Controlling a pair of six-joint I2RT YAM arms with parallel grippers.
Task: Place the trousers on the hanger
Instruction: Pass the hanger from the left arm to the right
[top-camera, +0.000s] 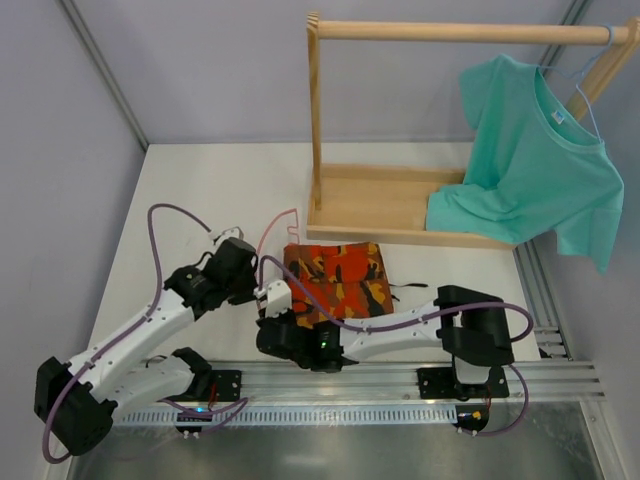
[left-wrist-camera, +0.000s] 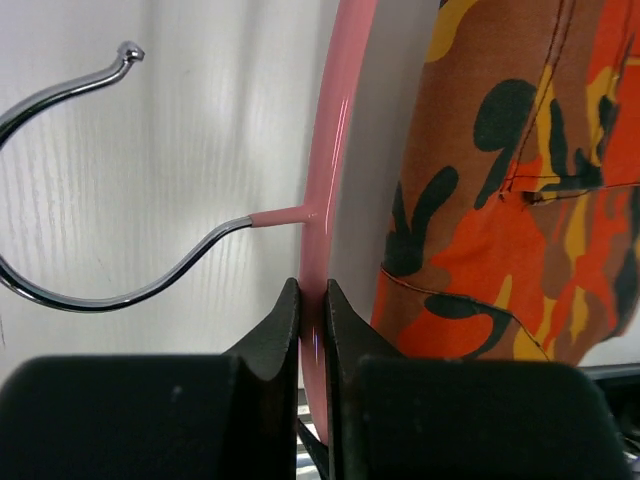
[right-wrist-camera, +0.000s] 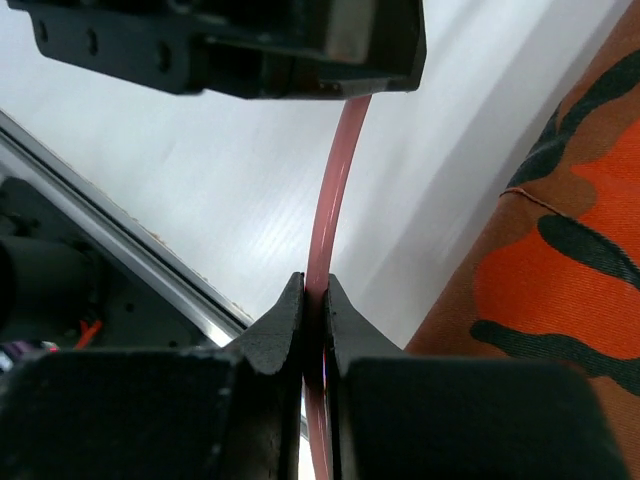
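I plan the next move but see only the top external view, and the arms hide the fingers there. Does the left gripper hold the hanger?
Observer: Yes, the left gripper is shut on the pink hanger, close to where its hook joins.
Operator: And the other arm?
Observer: The right gripper is shut on the same hanger, further along.
Operator: Is the cloth on it?
Observer: No, the trousers lie beside it, with a gap between.

The white table (top-camera: 190, 190) is carrying the folded trousers (top-camera: 340, 280) near its middle, and the wooden rack (top-camera: 390, 205) is standing farther back to the right.
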